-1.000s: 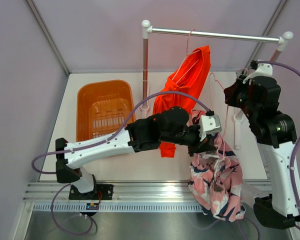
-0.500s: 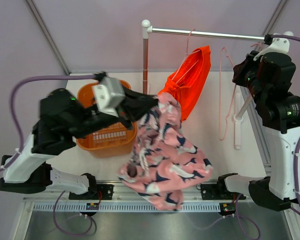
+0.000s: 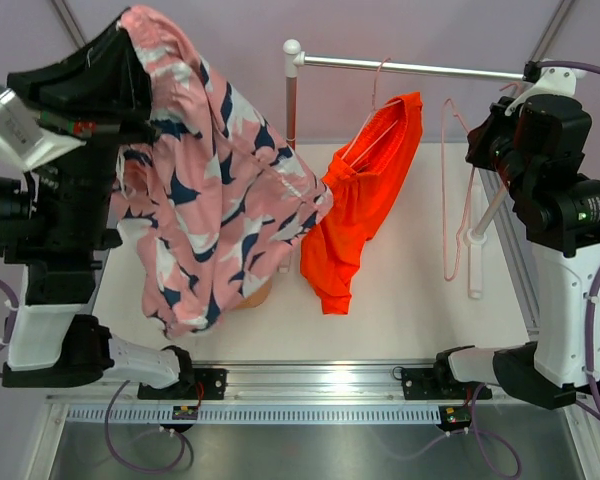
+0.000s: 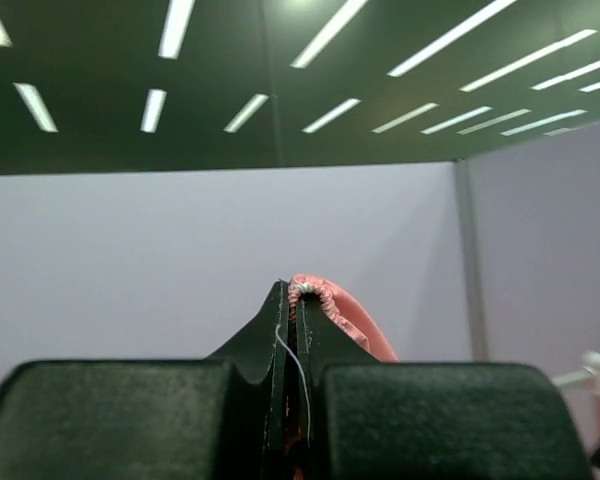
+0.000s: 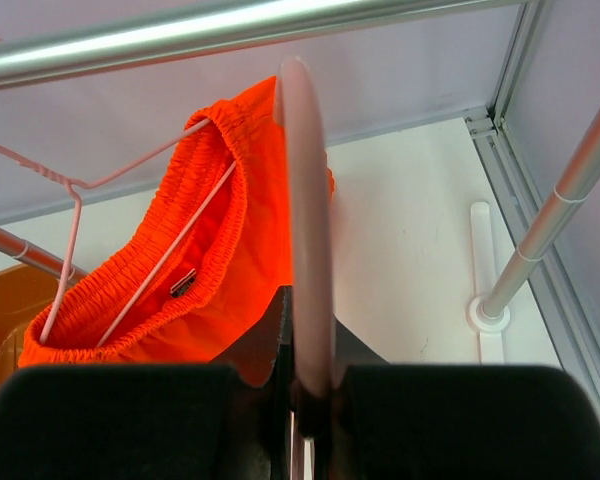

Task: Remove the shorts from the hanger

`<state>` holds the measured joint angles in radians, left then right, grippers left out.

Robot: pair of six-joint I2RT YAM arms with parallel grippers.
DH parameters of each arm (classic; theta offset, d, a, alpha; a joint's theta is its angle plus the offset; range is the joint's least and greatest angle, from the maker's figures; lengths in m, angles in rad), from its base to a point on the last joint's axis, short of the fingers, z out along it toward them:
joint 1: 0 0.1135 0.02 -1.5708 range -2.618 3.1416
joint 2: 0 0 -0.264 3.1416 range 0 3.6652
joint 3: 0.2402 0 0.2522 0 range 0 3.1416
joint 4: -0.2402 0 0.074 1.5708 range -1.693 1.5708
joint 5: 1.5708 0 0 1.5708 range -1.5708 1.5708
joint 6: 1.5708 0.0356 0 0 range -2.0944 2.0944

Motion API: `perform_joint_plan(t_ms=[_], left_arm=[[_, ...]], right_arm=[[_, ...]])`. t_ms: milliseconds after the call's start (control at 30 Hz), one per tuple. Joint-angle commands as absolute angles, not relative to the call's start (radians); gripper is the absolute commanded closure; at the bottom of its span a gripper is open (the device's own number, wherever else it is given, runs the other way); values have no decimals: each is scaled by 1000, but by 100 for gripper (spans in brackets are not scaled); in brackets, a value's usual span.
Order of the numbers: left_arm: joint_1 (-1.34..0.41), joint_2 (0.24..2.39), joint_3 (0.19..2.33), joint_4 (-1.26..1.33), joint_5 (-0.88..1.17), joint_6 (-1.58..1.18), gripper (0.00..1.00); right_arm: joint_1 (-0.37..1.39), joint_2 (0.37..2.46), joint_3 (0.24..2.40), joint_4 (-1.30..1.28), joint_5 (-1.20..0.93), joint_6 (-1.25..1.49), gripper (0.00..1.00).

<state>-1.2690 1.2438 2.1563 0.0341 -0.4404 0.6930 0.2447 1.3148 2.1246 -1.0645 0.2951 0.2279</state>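
Observation:
The pink shorts [image 3: 215, 200] with a navy-and-white pattern hang from my left gripper [image 3: 120, 40], which is raised high at the far left and shut on their waistband [image 4: 325, 300]. They are off any hanger. The orange-red shorts [image 3: 365, 200] hang on a pink hanger [image 5: 130, 290] on the metal rail [image 3: 420, 68]. My right gripper [image 3: 485, 125] is up by the right end of the rail. It is shut on the wire of an empty pink hanger [image 3: 447, 190], which shows up close in the right wrist view [image 5: 305, 250].
The rack's white post [image 3: 291, 130] stands at the back centre, and its right post and foot [image 5: 540, 230] stand by the right wall. An orange basket [image 3: 255, 293] is almost fully hidden behind the pink shorts. Grey walls close in both sides.
My left arm has swung the pink shorts from the table's middle up and far to the left, close under the camera. My right gripper has stayed at the rail with the empty hanger.

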Motion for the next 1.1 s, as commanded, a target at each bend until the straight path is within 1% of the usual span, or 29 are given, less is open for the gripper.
perform_joint_plan(t_ms=[0,33,67,100,133,167,233,267,367,467,533,667,733,767,800,833,900,933,1000,1033,1067], left_arm=[[-1107,1380,2296,111,-447,789,100],[-1050,1399,2357,85,-427,735,100],[-985,1420,2371,51,-408,632,100],[-860,1427,2373,42,-372,582,100],[-801,1434,2367,32,-356,528,100],[-685,1445,2358,11,-321,421,100],[-564,1454,2335,2,-258,291,100],[-455,1459,2307,-26,-198,159,100],[-281,1500,2305,-43,-83,-45,100],[-165,1586,2390,-83,-6,-196,100],[-132,1615,2396,-81,21,-239,100],[-121,1615,2379,-92,41,-261,100],[-121,1594,2314,-95,52,-265,100],[-121,1547,2272,-83,54,-268,100],[-121,1517,2219,-68,49,-268,100],[-121,1482,2092,-28,41,-267,100],[-121,1369,1963,-8,0,-262,100],[-121,1329,1847,18,-35,-253,100],[-121,1210,1728,54,-103,-241,100],[-121,1166,1612,84,-124,-241,100],[-121,1125,1556,95,-158,-239,100]], right_arm=[[252,1328,2174,-1074,279,206,100],[252,1333,2177,-1075,275,206,100],[253,1336,2183,-1075,272,207,100],[252,1339,2184,-1075,270,204,100],[253,1342,2186,-1077,265,201,100],[252,1344,2186,-1078,265,195,100],[252,1345,2180,-1077,268,193,100],[253,1344,2172,-1074,267,192,100],[252,1338,2158,-1069,268,187,100],[253,1336,2155,-1068,272,187,100],[252,1332,2149,-1066,275,184,100],[252,1327,2135,-1058,268,186,100],[252,1322,2123,-1055,264,189,100],[252,1319,2115,-1052,262,190,100],[252,1315,2111,-1049,264,190,100],[252,1309,2099,-1048,262,190,100],[252,1302,2089,-1043,258,192,100],[252,1298,2082,-1042,256,192,100],[252,1296,2079,-1042,246,193,100],[252,1299,2079,-1042,242,193,100],[252,1299,2080,-1046,238,196,100]])
